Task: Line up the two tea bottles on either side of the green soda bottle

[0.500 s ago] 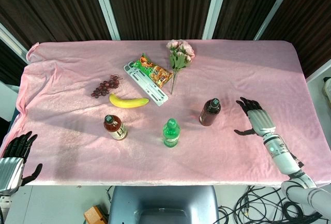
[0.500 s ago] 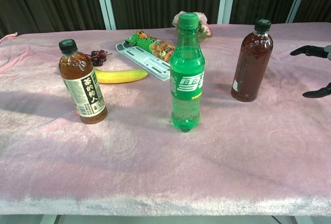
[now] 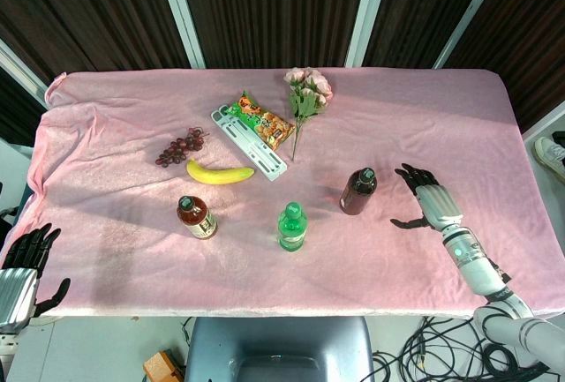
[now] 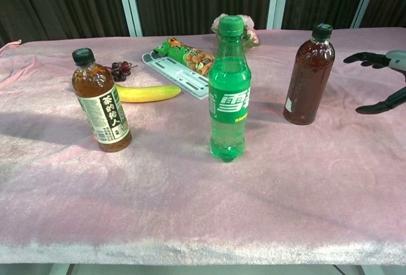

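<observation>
Chest view: green soda bottle point(image 4: 229, 91) upright between brown tea bottles; right robot hand point(image 4: 380, 84) spread, empty.

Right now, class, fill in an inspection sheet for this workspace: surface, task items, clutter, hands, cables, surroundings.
Surface: pink cloth covering the table, slightly wrinkled.
Task items: green soda bottle upright, centre front; labelled tea bottle upright to its left; dark tea bottle upright to its right, set further back.
Clutter: banana, grapes, snack packet on a white tray, flowers.
Hands: right hand open beside the dark tea bottle, not touching; left hand open, above the table's front left corner.
Cables: black bundle on the floor.
Surroundings: dark slatted wall panels.
</observation>
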Controlling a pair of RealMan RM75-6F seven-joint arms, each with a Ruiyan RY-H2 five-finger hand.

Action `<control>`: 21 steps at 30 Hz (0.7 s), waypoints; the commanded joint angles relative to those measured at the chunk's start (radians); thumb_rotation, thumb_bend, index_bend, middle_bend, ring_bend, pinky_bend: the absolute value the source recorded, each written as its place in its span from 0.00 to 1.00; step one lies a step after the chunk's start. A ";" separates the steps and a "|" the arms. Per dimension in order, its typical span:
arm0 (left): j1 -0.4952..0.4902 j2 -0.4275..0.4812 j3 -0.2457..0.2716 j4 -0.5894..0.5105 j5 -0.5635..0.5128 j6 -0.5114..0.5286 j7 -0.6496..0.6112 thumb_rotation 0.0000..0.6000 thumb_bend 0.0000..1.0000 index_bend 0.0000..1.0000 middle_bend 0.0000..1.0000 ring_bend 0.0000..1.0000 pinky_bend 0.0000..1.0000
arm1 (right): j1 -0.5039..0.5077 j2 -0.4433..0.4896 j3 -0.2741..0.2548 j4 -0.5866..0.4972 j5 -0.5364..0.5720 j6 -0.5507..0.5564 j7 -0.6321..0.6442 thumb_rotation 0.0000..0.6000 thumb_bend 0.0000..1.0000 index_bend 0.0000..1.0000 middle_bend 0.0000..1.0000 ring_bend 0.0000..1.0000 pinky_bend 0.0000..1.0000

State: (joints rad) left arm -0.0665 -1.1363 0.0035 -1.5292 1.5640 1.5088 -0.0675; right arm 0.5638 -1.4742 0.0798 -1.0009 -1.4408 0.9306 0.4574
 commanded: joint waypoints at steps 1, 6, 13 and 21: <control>0.001 0.000 0.000 0.000 0.000 0.002 -0.003 1.00 0.36 0.00 0.00 0.00 0.07 | 0.018 -0.019 0.021 -0.015 -0.017 0.022 0.112 1.00 0.28 0.00 0.01 0.00 0.13; 0.002 0.001 0.000 0.002 0.002 0.004 -0.006 1.00 0.36 0.00 0.00 0.00 0.07 | 0.036 -0.070 0.048 0.008 -0.027 0.056 0.238 1.00 0.28 0.00 0.01 0.00 0.13; -0.002 0.004 0.000 0.002 0.002 -0.003 -0.009 1.00 0.36 0.00 0.00 0.00 0.07 | 0.070 -0.126 0.055 0.044 -0.029 0.029 0.370 1.00 0.28 0.09 0.08 0.04 0.21; -0.001 0.006 0.001 0.002 0.003 -0.001 -0.013 1.00 0.36 0.00 0.00 0.00 0.07 | 0.085 -0.190 0.065 0.111 -0.006 0.016 0.376 1.00 0.28 0.50 0.32 0.31 0.44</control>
State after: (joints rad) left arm -0.0672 -1.1305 0.0047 -1.5274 1.5670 1.5082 -0.0808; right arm 0.6456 -1.6559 0.1399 -0.8962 -1.4540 0.9498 0.8331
